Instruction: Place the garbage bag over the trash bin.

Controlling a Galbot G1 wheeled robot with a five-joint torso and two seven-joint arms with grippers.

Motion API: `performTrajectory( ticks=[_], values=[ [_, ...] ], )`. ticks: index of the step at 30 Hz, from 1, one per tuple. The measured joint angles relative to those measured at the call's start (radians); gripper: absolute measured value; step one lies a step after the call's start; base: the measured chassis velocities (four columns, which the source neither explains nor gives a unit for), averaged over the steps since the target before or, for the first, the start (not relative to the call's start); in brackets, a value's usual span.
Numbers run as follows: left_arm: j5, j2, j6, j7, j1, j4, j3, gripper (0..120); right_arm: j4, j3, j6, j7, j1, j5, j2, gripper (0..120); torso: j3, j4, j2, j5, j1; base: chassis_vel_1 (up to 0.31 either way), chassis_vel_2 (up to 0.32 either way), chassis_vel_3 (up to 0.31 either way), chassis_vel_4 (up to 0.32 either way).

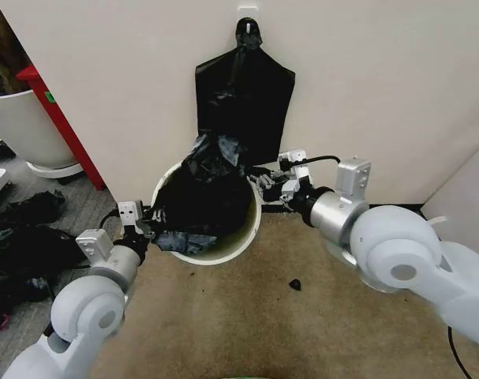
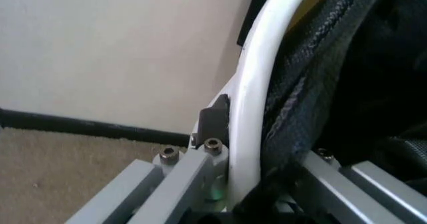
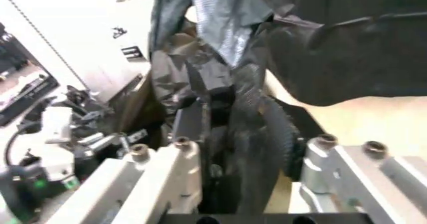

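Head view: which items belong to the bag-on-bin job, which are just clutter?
In the job:
garbage bag, bunched in the bin mouth
trash bin
left claw, at the bin's left rim
right claw, at its right rim

Lying about:
flat black bag hung on the wall
big white tub
black bags on the floor

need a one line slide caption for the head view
The left gripper holds and the right gripper lets go of the garbage bag at opposite sides of the trash bin.
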Motion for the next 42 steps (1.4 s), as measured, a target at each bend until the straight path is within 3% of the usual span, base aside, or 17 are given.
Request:
performTrajectory(
  ticks=[8, 17, 20, 42],
  values=[
    [-0.016, 0.01, 0.009, -0.005, -0.003, -0.011, 0.001, 1, -0.034, -0.018, -0.005, -0.003, 0.044, -0.056, 0.028, 58, 0.0, 0.0001, 0.0, 0.0, 0.0, 0.0, 0.0, 0.0, 0.0],
    [-0.009, 0.014, 0.01, 0.003, -0.008, -0.021, 0.004, 1, -0.079, -0.033, 0.003, 0.045, 0.06, -0.002, 0.07, 93, 0.0, 0.0001, 0.0, 0.0, 0.0, 0.0, 0.0, 0.0, 0.0],
    [-0.008, 0.014, 0.011, 0.006, -0.01, -0.023, 0.007, 1, -0.083, -0.032, 0.01, 0.057, 0.052, 0.011, 0.075, 98, 0.0, 0.0001, 0.0, -0.0001, 0.0, 0.0, 0.0, 0.0, 0.0],
    [0.039, 0.012, 0.005, 0.059, 0.016, -0.036, 0.001, 1, -0.112, -0.028, 0.061, 0.063, 0.06, 0.042, 0.078, 21, 0.0, 0.0001, 0.0, 0.0, 0.0, 0.0, 0.0, 0.0, 0.0]
  ],
)
